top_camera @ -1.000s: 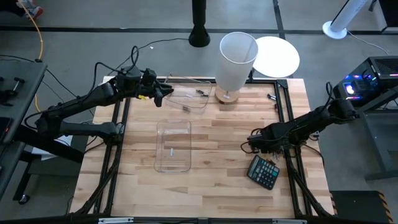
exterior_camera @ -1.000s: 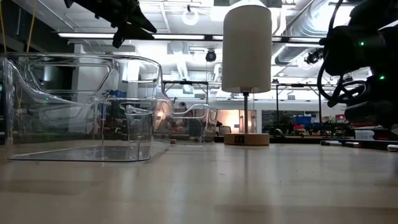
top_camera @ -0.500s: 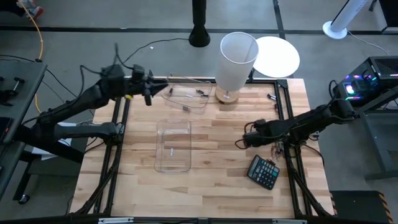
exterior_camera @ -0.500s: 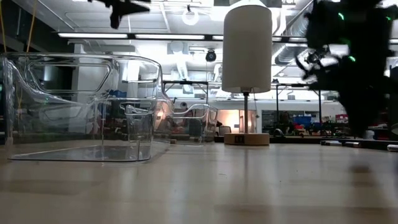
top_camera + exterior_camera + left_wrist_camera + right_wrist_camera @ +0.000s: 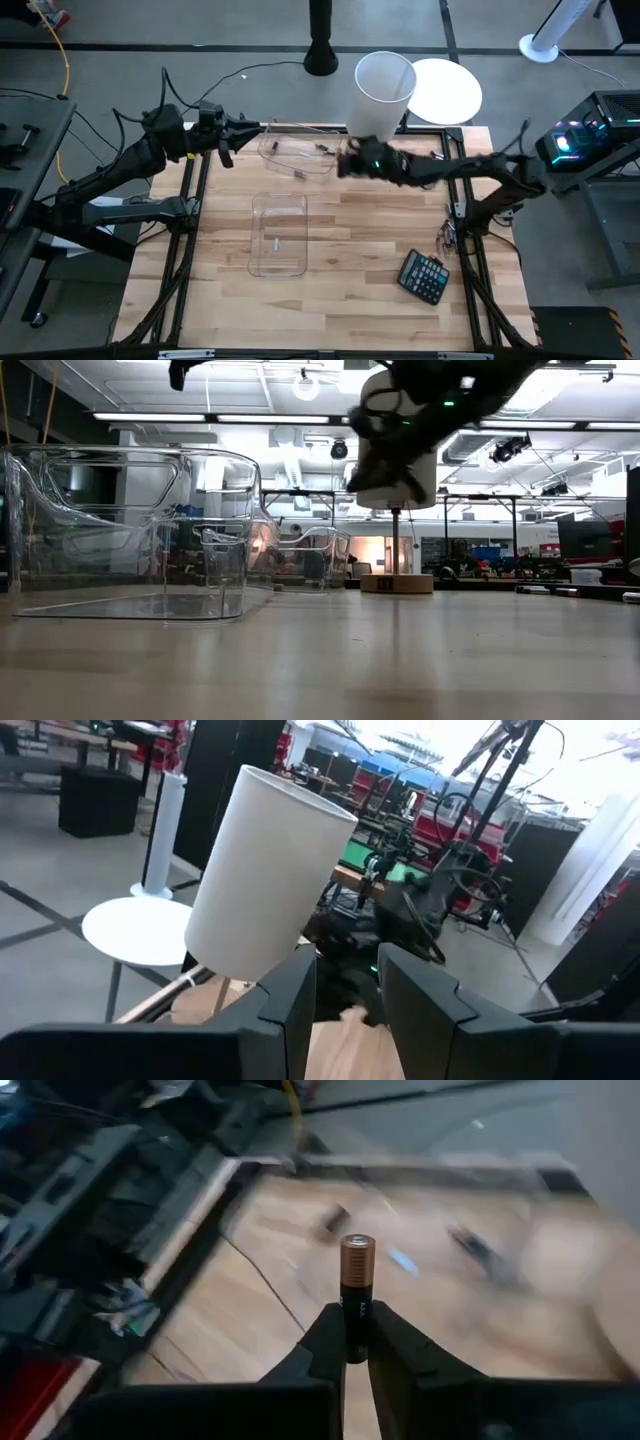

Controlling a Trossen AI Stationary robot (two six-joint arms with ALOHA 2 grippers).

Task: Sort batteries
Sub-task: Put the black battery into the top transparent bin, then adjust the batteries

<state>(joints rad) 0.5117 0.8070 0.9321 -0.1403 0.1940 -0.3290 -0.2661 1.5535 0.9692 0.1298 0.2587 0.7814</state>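
Note:
My right gripper [image 5: 356,1320] is shut on one battery [image 5: 357,1270], black with a copper top. In the high view it [image 5: 343,162] hangs above the table next to the lamp's base, at the right end of the far clear tray [image 5: 300,158], which holds a few batteries [image 5: 322,148]. A nearer clear bin [image 5: 278,235] holds one battery [image 5: 270,243]. My left gripper [image 5: 255,128] stands open and level above the table's far left corner, nothing between its fingers [image 5: 290,995]. My right gripper pinches the battery's black lower end [image 5: 356,1295] between its two fingertips [image 5: 325,1335]. The battery lies along the fingers and sticks out past their tips, copper end foremost. It is lifted clear of the table.
A lamp with a tall white shade [image 5: 380,95] stands at the far middle, close to my right gripper. A black calculator [image 5: 423,277] lies near the right front. A few loose batteries [image 5: 437,155] lie at the far right. Bare wood lies between the bin and the calculator.
My right gripper has swung from beside the calculator toward the table's far left, rising and tipping from pointing down to nearly level, and now hangs by the far tray. My left gripper has drawn back from over that tray toward the far left corner and risen.

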